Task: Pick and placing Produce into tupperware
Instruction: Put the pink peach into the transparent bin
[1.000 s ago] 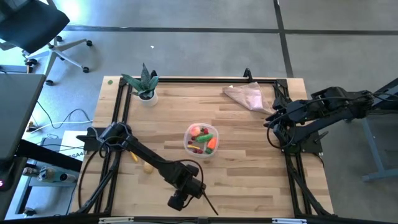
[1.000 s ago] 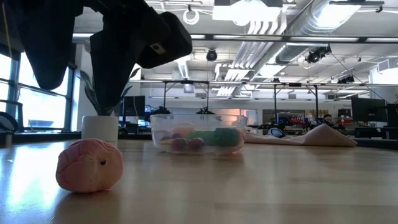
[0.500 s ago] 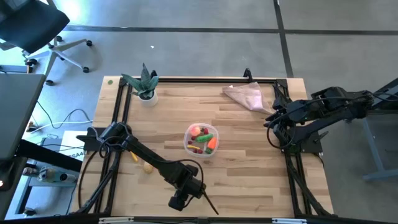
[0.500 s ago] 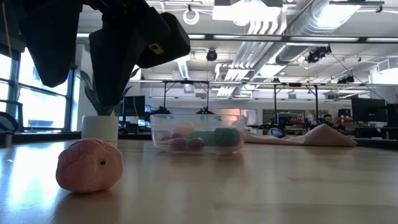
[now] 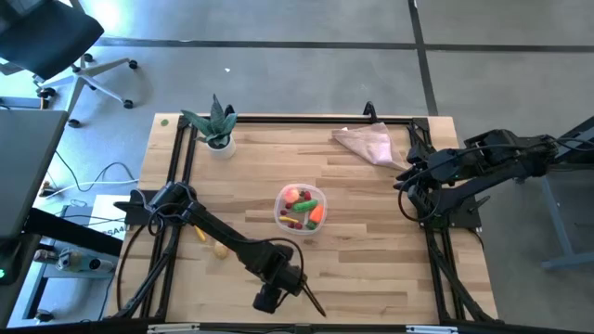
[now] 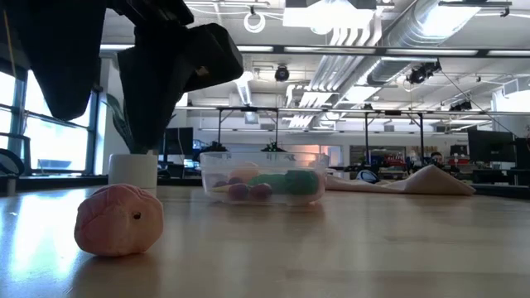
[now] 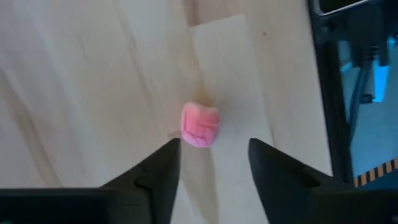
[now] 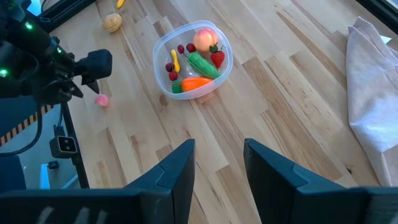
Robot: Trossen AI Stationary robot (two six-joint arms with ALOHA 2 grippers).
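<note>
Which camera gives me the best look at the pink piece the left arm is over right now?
The left wrist view: the pink piece lies unobstructed on the table, just ahead of the open jaws. The low view shows it large, side-on. The right wrist view shows a distant speck. In the high view the arm hides it.

Some printed letters can be partly read at the table's left edge in the high view.

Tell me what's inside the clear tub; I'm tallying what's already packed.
The tupperware holds a green pod, an orange carrot, a peach-pink round piece, a strawberry, a yellow piece and small dark-red bits. Anything beneath these is hidden.
</note>
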